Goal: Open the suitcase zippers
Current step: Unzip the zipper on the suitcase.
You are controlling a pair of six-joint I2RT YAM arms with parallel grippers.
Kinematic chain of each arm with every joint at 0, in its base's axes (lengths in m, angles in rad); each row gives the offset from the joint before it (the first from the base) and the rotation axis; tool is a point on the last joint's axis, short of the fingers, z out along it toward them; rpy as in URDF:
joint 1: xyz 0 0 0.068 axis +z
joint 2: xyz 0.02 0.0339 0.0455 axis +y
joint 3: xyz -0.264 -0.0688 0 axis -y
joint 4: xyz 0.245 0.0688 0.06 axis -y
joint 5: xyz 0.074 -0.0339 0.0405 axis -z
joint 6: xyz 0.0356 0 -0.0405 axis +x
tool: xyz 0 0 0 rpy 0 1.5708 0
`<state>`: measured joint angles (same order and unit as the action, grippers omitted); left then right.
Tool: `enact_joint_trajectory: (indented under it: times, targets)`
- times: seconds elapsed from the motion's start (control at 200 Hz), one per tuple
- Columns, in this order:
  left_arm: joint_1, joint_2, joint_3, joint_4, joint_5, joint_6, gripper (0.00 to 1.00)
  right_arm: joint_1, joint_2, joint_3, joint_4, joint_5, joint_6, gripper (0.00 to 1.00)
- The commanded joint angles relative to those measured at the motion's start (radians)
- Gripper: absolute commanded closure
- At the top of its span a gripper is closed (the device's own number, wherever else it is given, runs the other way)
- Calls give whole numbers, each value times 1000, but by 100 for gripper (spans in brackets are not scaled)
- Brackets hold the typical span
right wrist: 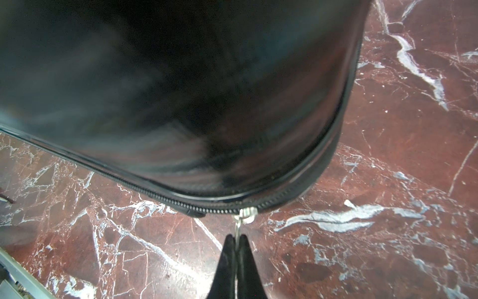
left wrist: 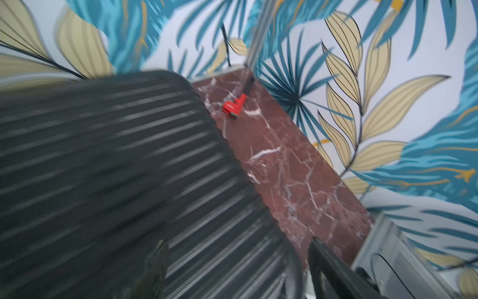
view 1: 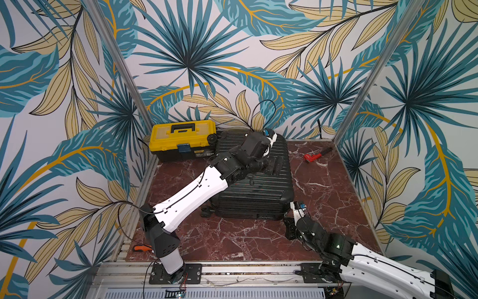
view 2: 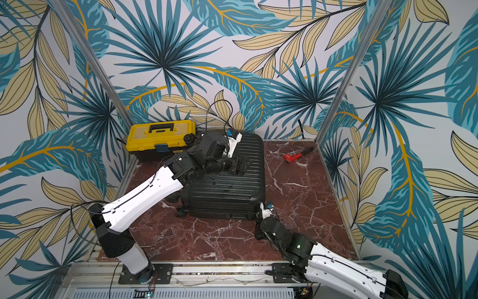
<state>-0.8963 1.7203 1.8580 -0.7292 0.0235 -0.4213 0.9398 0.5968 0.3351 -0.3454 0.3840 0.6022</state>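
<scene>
At the front edge, the right gripper is clamped on the thin metal tab hanging from the silver slider of the zippers. This is right at the near right corner of the suitcase. In both top views that gripper is only a dark mass against the corner, with its tips hidden. Whether the teeth beside the slider are parted cannot be told.

An orange-handled screwdriver lies at the front left, partly behind the left arm's base. The suitcase lies flat on the marble table, ribbed face up, its near wheels on the left arm's side.

Farther back, the left arm reaches across the case and covers part of the top face and left rim. The left gripper hangs over the far half with its fingers spread wide and nothing between them (the wrist view is smeared, so contact with the shell is unclear).

At the far left a yellow toolbox stands just beside the case. A red pipe wrench lies well apart at the far right.
</scene>
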Motion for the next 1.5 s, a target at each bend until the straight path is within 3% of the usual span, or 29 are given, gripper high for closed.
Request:
enact_joint_trajectory:
  times: [0.0,0.385,0.736,0.876,0.971,1.066,1.232,1.367,1.417,1.497]
  targets:
    - [-55,23,-49,-18,56,-60,16,4,-54,8,-63,44,1,100]
    - [-65,-46,-323,-18,4,-97,15,4,-75,37,-153,141,47,100]
    - [-64,-71,-432,-18,-22,-87,14,-30,-71,64,-231,219,83,100]
    - [-63,-79,-459,-19,-30,-79,15,-103,-62,64,-203,168,48,100]
    - [-63,-96,-474,-23,-49,-72,15,-185,-41,66,-148,46,-1,100]
    - [-48,-159,-449,-67,-74,-82,12,-197,3,77,-117,-34,-34,100]
    - [40,-435,-482,-107,-71,-251,8,-197,26,84,-130,-67,-30,100]
    - [115,-632,-607,-142,62,-454,6,-197,29,87,-135,-77,-31,100]
    - [115,-706,-664,-159,53,-568,0,-197,29,87,-134,-81,-33,100]
    - [122,-822,-727,-206,21,-768,1,-197,34,84,-130,-83,-36,100]
